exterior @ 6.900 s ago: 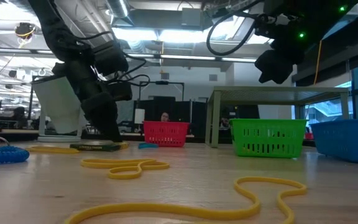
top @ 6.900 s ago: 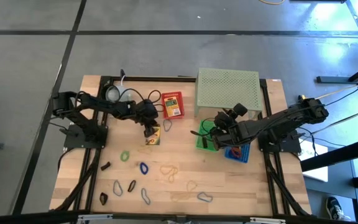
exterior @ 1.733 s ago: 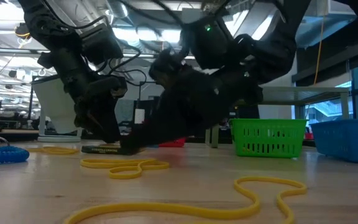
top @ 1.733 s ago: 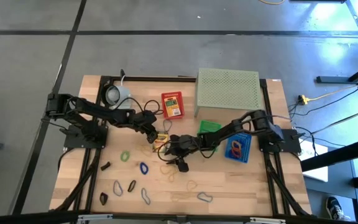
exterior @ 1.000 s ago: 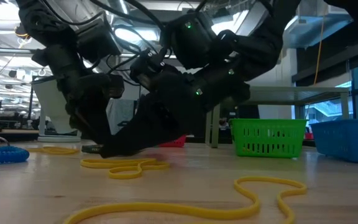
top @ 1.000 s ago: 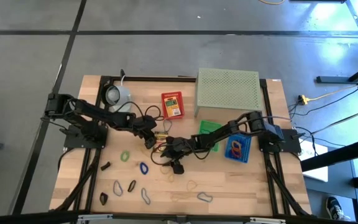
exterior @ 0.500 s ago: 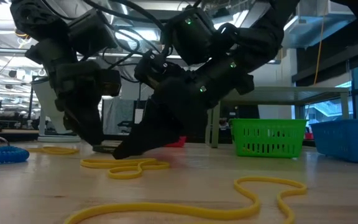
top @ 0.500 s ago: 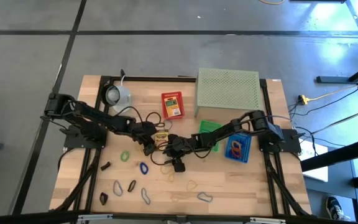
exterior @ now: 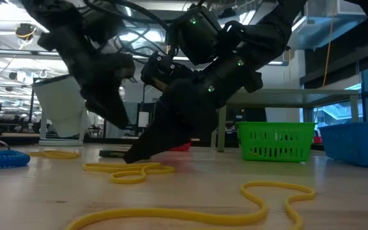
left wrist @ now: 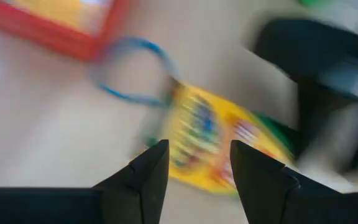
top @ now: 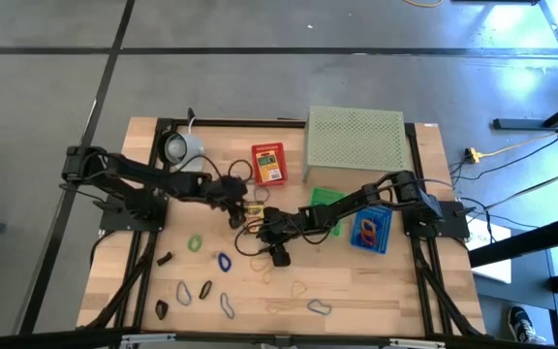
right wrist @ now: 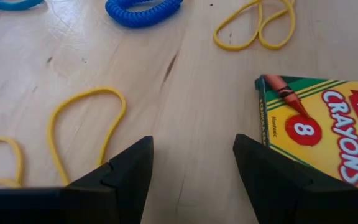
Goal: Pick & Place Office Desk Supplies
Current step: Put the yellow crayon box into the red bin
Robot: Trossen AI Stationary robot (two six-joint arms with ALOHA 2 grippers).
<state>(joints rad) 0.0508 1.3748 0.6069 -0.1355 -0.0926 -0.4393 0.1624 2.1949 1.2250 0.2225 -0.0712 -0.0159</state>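
Sliding right jaws (right wrist: 191, 168), open and empty, sideways would bracket crayon box (right wrist: 325, 134) lying just beside them on worktop (right wrist: 185, 81); left jaws (left wrist: 194, 165) gape above it.

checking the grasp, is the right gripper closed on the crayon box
No, the right gripper is open over bare wood, with the crayon box lying flat beside it.

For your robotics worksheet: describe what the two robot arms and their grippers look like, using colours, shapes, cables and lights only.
Both arms are black, jointed and slim, with loose black cables looping along them. The left gripper and right gripper each end in two dark, angular, wedge-shaped fingers. Small green lights glow on the arm housings in the low view.
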